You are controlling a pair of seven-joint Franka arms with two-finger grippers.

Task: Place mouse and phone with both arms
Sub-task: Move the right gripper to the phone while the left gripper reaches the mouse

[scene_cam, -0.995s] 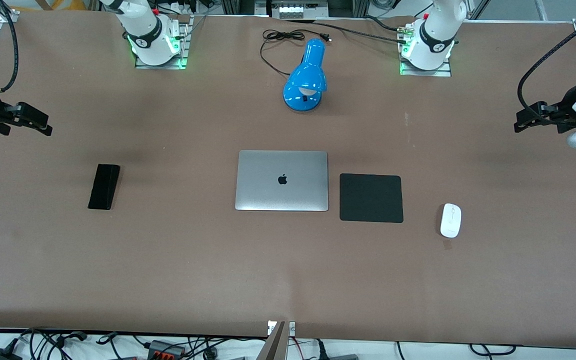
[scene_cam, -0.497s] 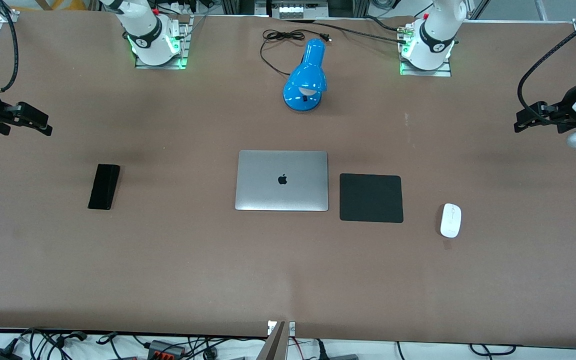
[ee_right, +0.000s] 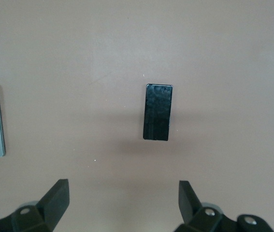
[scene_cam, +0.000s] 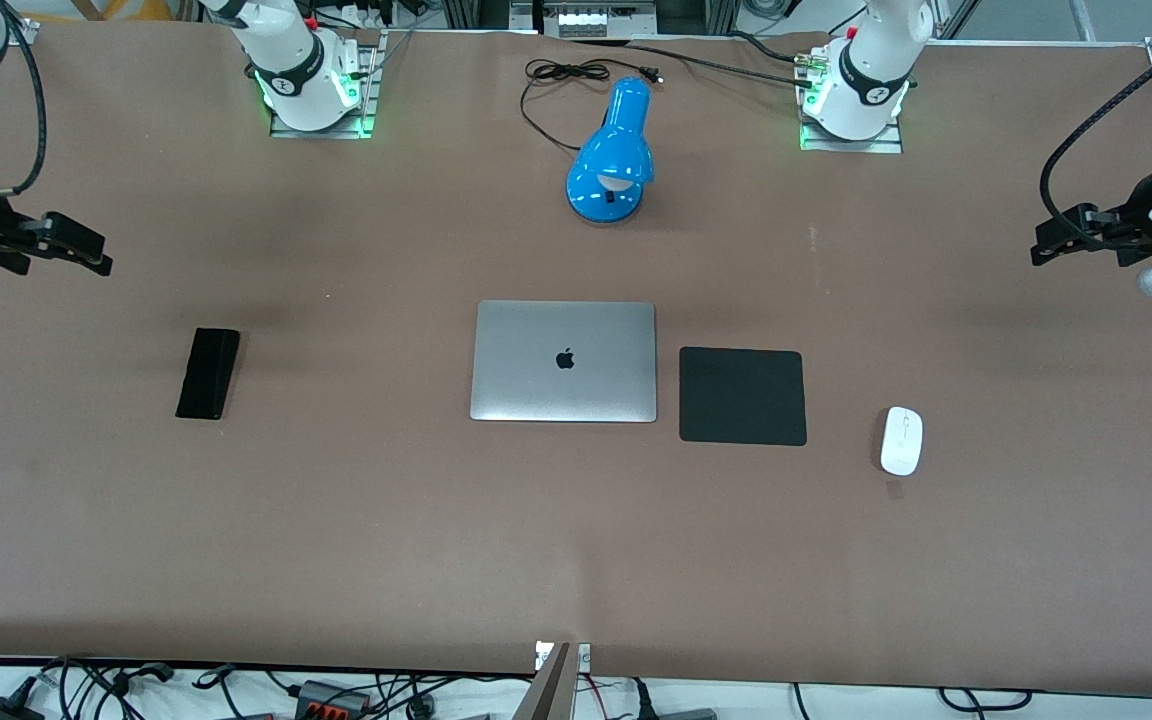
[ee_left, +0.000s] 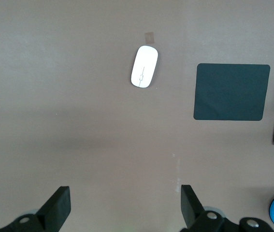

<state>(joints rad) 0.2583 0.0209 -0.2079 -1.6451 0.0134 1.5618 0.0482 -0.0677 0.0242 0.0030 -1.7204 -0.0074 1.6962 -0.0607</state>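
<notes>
The white mouse (scene_cam: 901, 440) lies on the brown table (scene_cam: 536, 540) beside the black square pad (scene_cam: 742, 396), toward the left arm's end; it also shows in the left wrist view (ee_left: 144, 73). The black phone (scene_cam: 208, 373) lies toward the right arm's end and shows in the right wrist view (ee_right: 157, 112). My left gripper (scene_cam: 1046, 248) is open and empty, high over bare table at the left arm's end (ee_left: 125, 208). My right gripper (scene_cam: 96, 258) is open and empty, high over bare table at the right arm's end (ee_right: 123, 203).
A closed silver laptop (scene_cam: 564, 361) lies mid-table between the phone and the pad. A blue desk lamp (scene_cam: 613, 158) with a black cord (scene_cam: 561, 85) stands farther from the camera, between the arm bases.
My right gripper has moved slightly down. My left gripper has barely moved. The mouse and phone have not moved.
</notes>
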